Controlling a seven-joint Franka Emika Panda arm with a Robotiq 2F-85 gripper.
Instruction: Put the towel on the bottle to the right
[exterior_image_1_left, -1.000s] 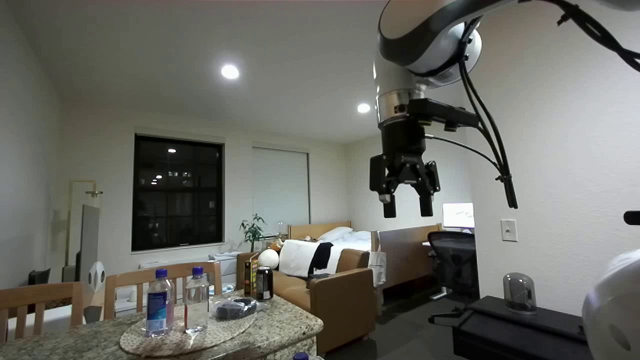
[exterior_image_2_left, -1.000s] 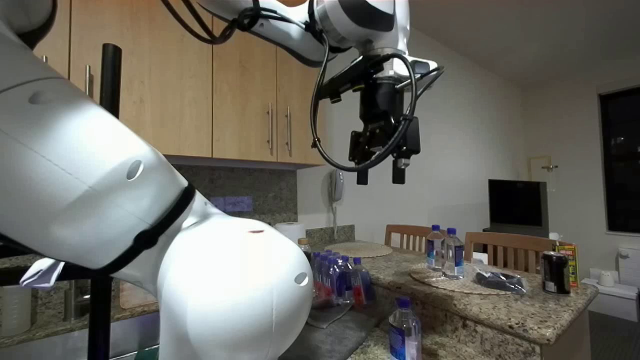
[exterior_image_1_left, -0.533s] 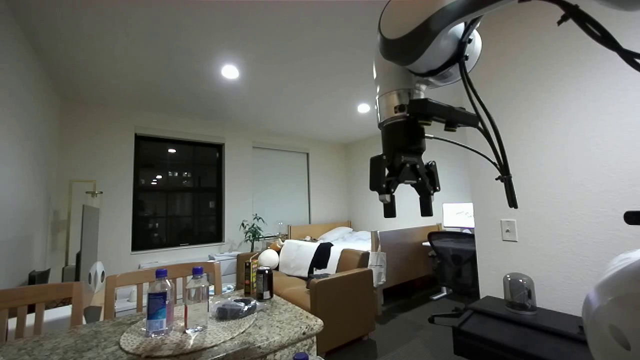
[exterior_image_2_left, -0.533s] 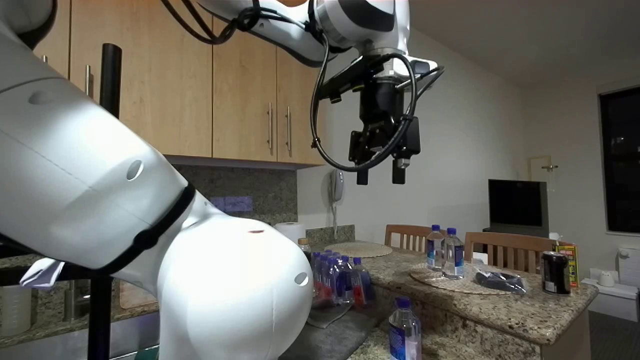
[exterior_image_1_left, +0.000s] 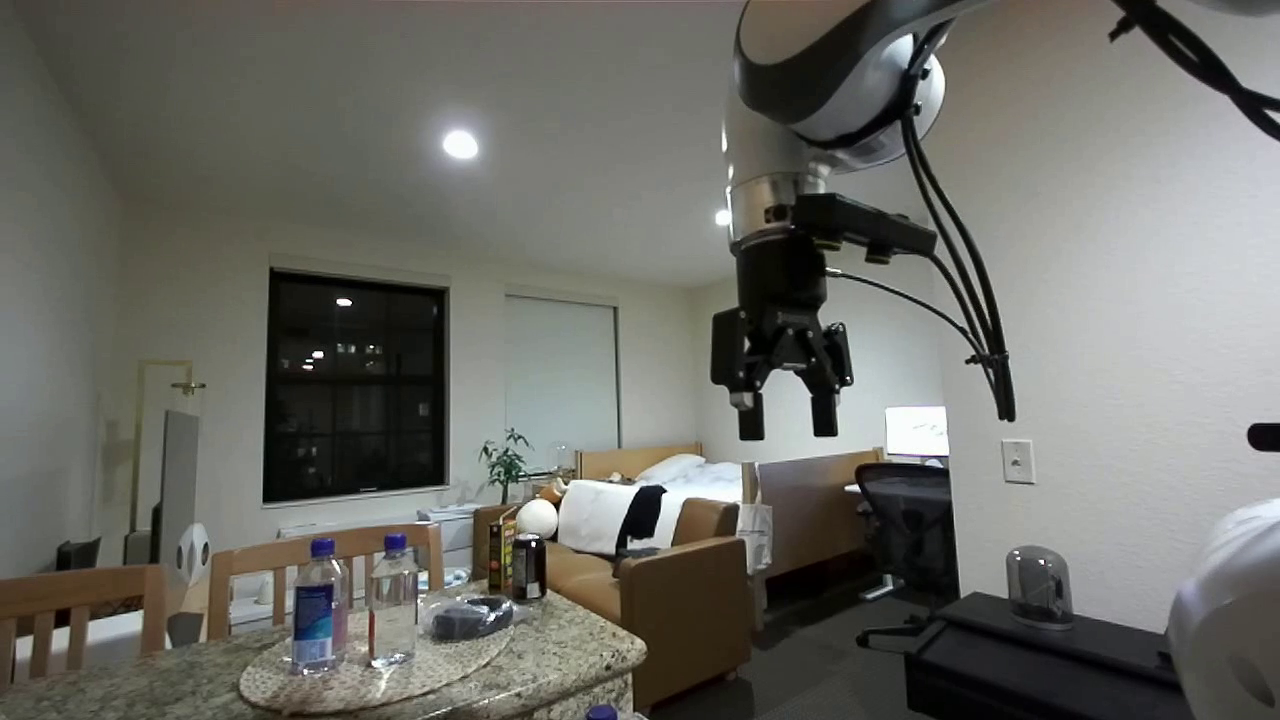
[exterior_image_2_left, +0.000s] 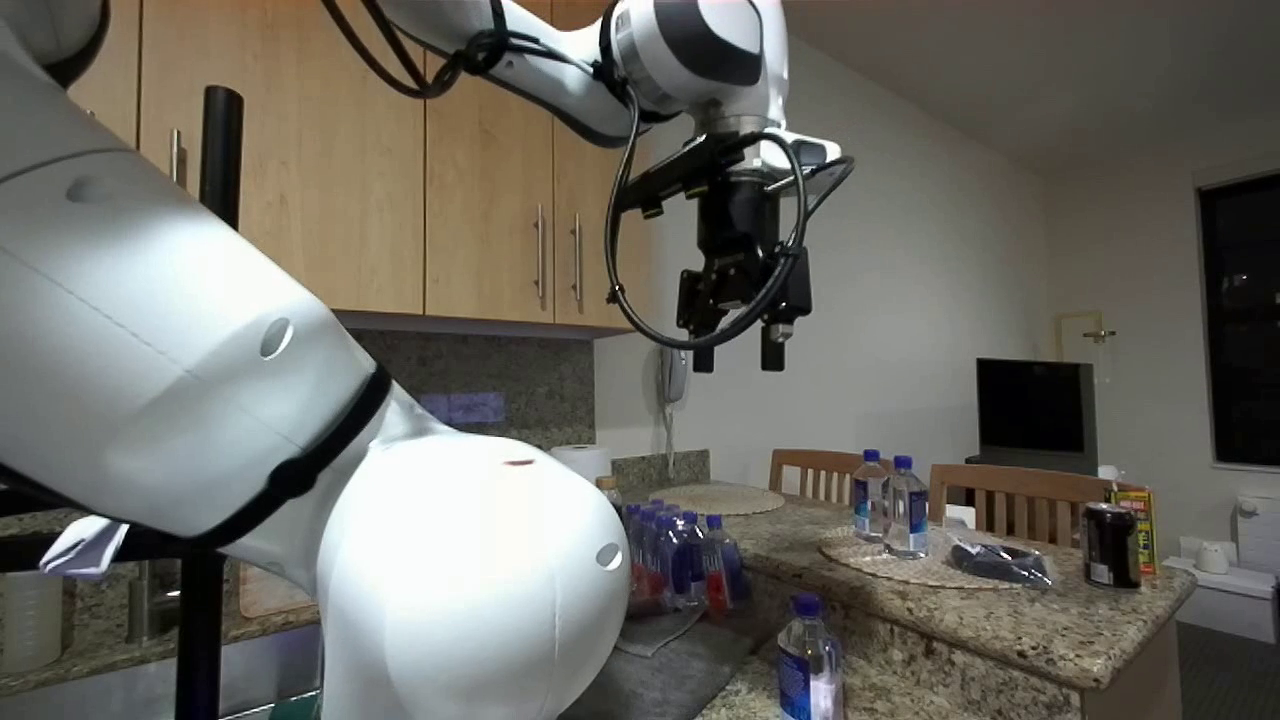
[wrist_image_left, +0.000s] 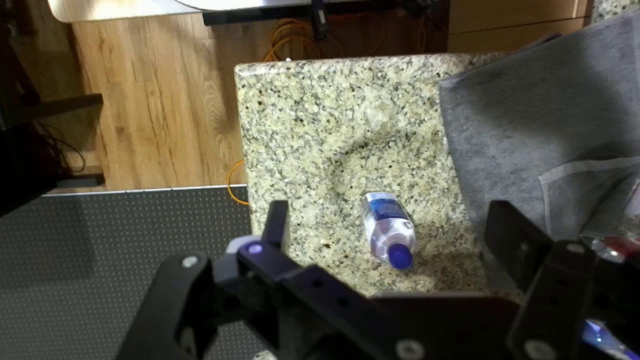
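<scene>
A single clear bottle with a blue cap and blue label stands on the granite counter in an exterior view (exterior_image_2_left: 810, 665) and below my jaws in the wrist view (wrist_image_left: 387, 215). Only its cap shows in an exterior view (exterior_image_1_left: 602, 712). A grey towel lies on the counter to the right of the bottle in the wrist view (wrist_image_left: 520, 115); it also shows in an exterior view (exterior_image_2_left: 650, 680), partly behind the white arm cover. My gripper is open and empty, pointing down high above the counter in both exterior views (exterior_image_1_left: 788, 420) (exterior_image_2_left: 738, 360).
Several bottles (exterior_image_2_left: 665, 560) stand packed together at the towel's far end. A raised granite ledge (exterior_image_2_left: 1050, 630) holds two bottles (exterior_image_2_left: 905, 510) on a round mat, a bagged dark item (exterior_image_2_left: 1000, 562) and a black can (exterior_image_2_left: 1112, 545). Wall cabinets (exterior_image_2_left: 490, 200) hang beside the arm.
My arm and gripper have shifted left in both exterior views, between half a second ago and now. The gripper stays open. The bottle and towel have not moved.
</scene>
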